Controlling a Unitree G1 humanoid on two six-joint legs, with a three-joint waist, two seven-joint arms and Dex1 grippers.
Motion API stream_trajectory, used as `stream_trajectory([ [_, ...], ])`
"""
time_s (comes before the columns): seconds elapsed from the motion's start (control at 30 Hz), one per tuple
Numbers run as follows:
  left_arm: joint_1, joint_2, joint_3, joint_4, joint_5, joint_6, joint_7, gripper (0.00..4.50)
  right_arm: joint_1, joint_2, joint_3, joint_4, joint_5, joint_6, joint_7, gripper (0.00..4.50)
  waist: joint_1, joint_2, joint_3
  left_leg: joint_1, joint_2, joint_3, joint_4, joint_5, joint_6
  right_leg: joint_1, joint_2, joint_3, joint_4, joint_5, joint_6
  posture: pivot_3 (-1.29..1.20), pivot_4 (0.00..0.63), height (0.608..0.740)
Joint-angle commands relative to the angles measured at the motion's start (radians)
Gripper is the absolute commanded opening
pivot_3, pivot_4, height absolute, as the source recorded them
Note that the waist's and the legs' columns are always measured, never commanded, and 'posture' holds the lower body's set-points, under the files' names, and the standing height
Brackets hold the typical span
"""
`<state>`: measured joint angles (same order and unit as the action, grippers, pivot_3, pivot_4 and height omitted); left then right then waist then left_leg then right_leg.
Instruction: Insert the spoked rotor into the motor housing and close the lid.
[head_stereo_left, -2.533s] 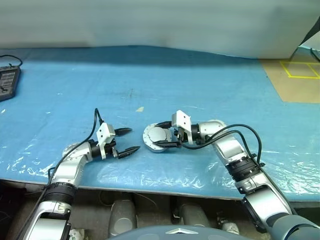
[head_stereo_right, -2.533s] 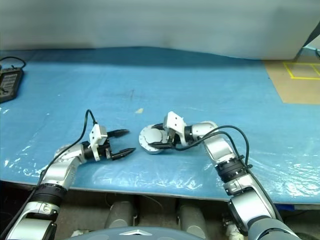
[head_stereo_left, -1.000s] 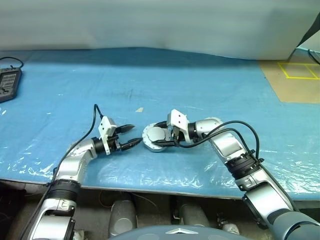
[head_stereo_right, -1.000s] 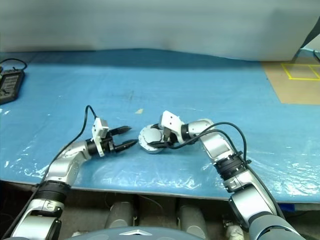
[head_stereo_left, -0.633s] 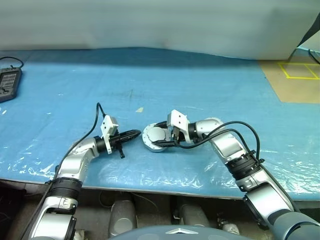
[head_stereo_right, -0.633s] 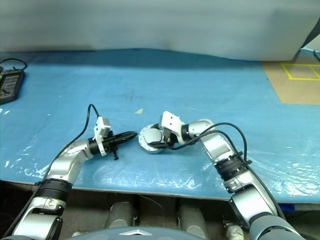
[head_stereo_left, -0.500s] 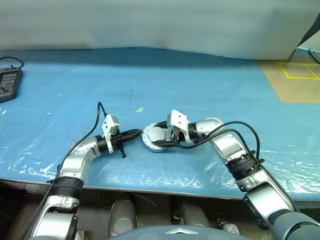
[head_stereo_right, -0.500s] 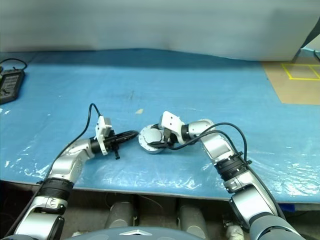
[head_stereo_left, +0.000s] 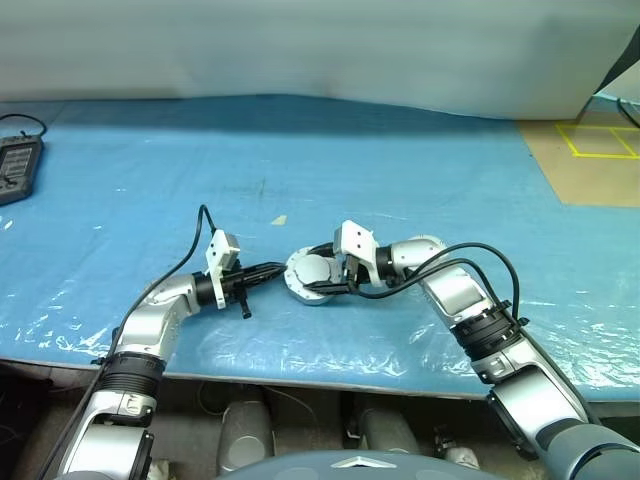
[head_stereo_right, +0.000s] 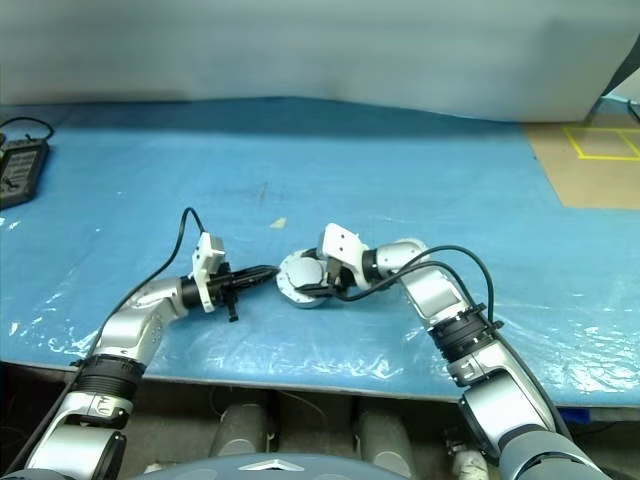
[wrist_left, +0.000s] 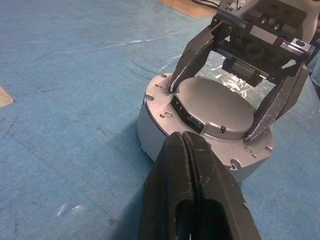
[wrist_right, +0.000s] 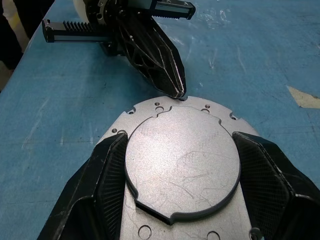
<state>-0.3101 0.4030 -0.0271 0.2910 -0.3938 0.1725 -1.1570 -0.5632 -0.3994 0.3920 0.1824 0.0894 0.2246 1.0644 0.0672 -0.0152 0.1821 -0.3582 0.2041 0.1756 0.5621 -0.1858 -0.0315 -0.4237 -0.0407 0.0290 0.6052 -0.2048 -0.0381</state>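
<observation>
The round silver-grey metal lid (wrist_right: 181, 160) lies flat, smooth face up, on the round grey motor housing (wrist_left: 155, 127) on the blue plastic-covered worktop (head_stereo_left: 400, 160). The right end effector (wrist_right: 180, 170) grips the lid's opposite edges with its fingers spread wide. The left end effector (wrist_left: 186, 142), fully closed and empty, points level at the housing's rim.

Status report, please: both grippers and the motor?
Left gripper shut, tips at the lid's rim. Right gripper clamped across the lid, on the housing. Nothing in the way.
</observation>
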Motion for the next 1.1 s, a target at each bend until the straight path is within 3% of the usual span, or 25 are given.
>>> stream_trajectory([
  [0.03,-0.001,-0.011,-0.016,-0.041,-0.018,0.011,-0.024,0.02,0.030,-0.026,0.025,0.078,-0.081,0.028,-0.047,2.95,0.000,0.000,0.000,0.000,0.000,0.000,0.000,0.000,0.000,0.000,0.000,0.000,0.000,0.000,0.000,0.00,0.150,0.740],
  [0.33,-0.013,-0.021,0.003,-0.047,-0.032,0.013,-0.016,0.02,0.033,-0.028,0.027,0.074,-0.081,0.026,-0.050,2.95,0.000,0.000,0.000,0.000,0.000,0.000,-0.001,0.000,0.000,0.000,0.000,0.000,0.000,0.000,0.000,0.00,0.150,0.740],
  [0.77,0.025,0.026,-0.083,-0.018,0.068,-0.048,-0.041,0.02,0.022,-0.022,-0.008,0.042,-0.025,0.061,-0.036,2.95,0.001,0.000,0.000,0.007,-0.002,-0.002,-0.004,0.000,0.000,0.003,-0.003,0.001,-0.001,-0.001,0.002,0.00,0.150,0.740],
  [0.9,0.019,0.026,-0.087,-0.009,0.076,-0.062,-0.035,0.00,0.019,-0.031,-0.015,0.015,-0.028,0.022,-0.029,4.34,0.002,0.000,0.000,0.007,-0.004,-0.002,-0.007,0.000,0.000,0.003,-0.006,0.001,-0.002,-0.001,0.002,0.00,0.150,0.740],
  [1.1,0.023,0.026,-0.089,-0.006,0.076,-0.070,-0.033,0.00,0.015,-0.042,-0.086,-0.075,0.054,0.067,-0.015,4.43,0.002,0.000,0.000,0.004,-0.006,-0.001,-0.009,0.000,0.000,0.001,-0.007,0.001,-0.002,-0.002,0.004,0.00,0.150,0.740],
])
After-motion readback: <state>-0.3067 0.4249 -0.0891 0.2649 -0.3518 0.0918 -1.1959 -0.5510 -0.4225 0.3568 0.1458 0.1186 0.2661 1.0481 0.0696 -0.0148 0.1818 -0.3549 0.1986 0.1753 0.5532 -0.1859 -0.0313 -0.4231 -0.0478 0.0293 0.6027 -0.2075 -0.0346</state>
